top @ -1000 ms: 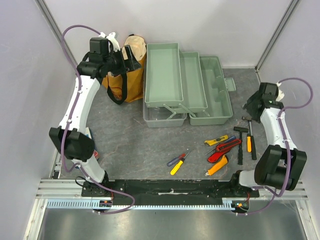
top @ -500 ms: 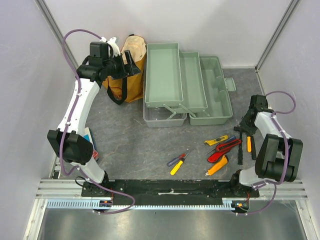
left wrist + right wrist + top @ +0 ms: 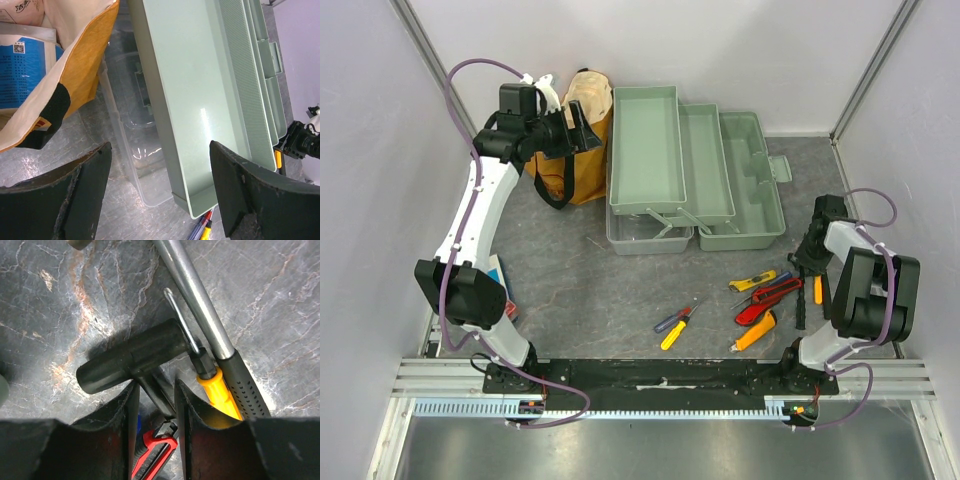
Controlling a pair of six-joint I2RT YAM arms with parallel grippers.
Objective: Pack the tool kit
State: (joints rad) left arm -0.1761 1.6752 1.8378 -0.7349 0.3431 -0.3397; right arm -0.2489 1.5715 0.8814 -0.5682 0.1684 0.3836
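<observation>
The pale green toolbox (image 3: pixel 650 150) stands open at the back with its trays fanned out and its clear lid (image 3: pixel 640 235) in front; both show in the left wrist view (image 3: pixel 200 100). My left gripper (image 3: pixel 582 122) hangs open and empty above its left end (image 3: pixel 160 185). My right gripper (image 3: pixel 808 258) is down on the table, its jaws closed narrowly on the neck of a black hammer (image 3: pixel 130 357), just below the head (image 3: pixel 156 400). The hammer (image 3: pixel 801 295) lies flat. A steel-shafted hammer (image 3: pixel 200 295) and a yellow-handled screwdriver (image 3: pixel 220 390) lie right beside it.
A red knife (image 3: pixel 152 455) lies under my right fingers. Screwdrivers (image 3: pixel 675 325), another red knife (image 3: pixel 752 312), an orange tool (image 3: pixel 755 332) and a yellow cutter (image 3: pixel 755 281) lie front right. A mustard bag (image 3: pixel 575 150) stands left of the box; a booklet (image 3: pixel 500 275) lies by the left arm.
My right arm has dropped from beside the toolbox down onto the hammers and its jaws now sit round the black hammer's neck. The left arm has barely moved.
</observation>
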